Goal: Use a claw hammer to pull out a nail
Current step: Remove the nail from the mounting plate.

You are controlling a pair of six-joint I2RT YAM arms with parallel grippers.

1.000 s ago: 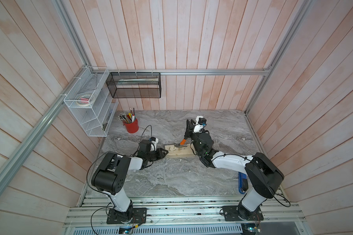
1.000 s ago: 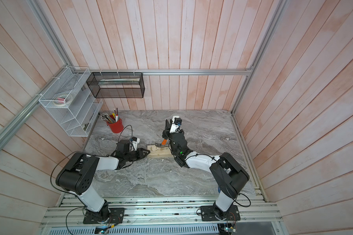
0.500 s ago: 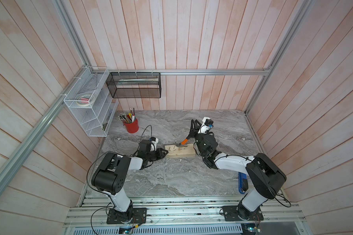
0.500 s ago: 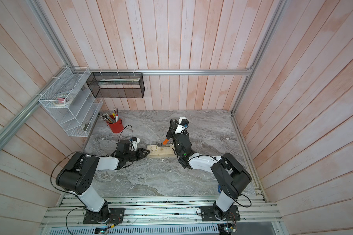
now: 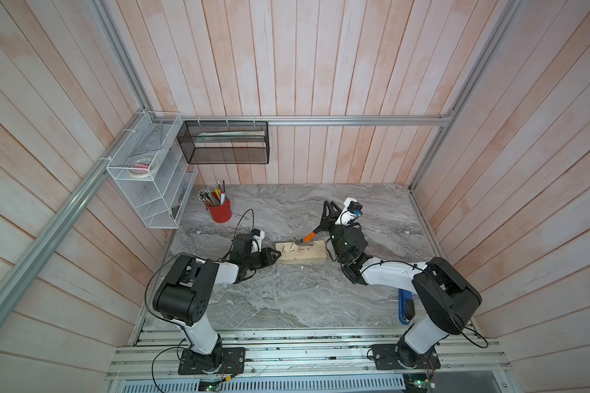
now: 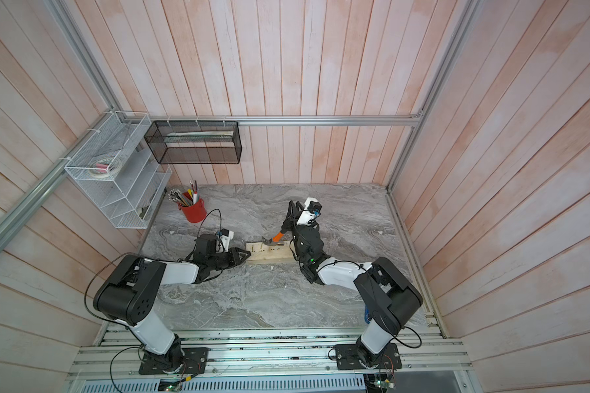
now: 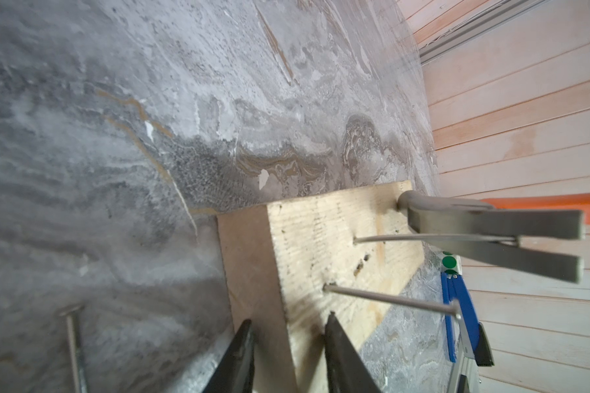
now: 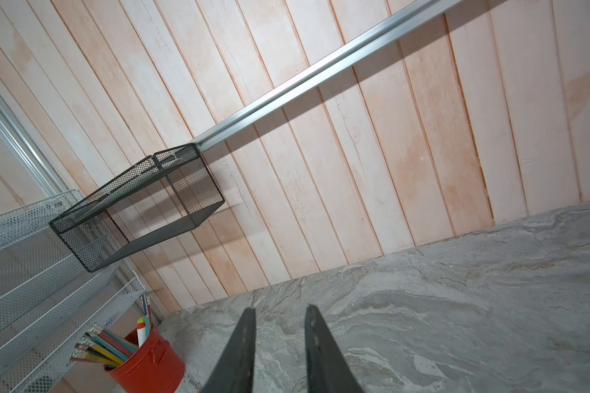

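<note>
On the block (image 5: 300, 254) in the middle of the bench (image 5: 286, 299), the claw hammer (image 5: 308, 237) rests head-down, its fork hooked under the head of a nail (image 7: 423, 239). Your right gripper (image 8: 280, 311) is clenched on the black end of the handle, though its wrist view does not show the handle itself. Over the last second you swung that wrist away from the block toward the right-hand wall, and the orange handle has tipped lower while the head stayed planted on the wood: the levering stroke looks under way. Most of the slightly bowed shaft shows clear, yet its foot still meets the wood, so I judge the nail not quite free. Your right forearm runs low over the bench, wrist cocked up, jaws aimed at the back wall. Your left arm lies low and unmoved, its left gripper (image 7: 288, 320) right at the block's left end, jaws part open.
</note>
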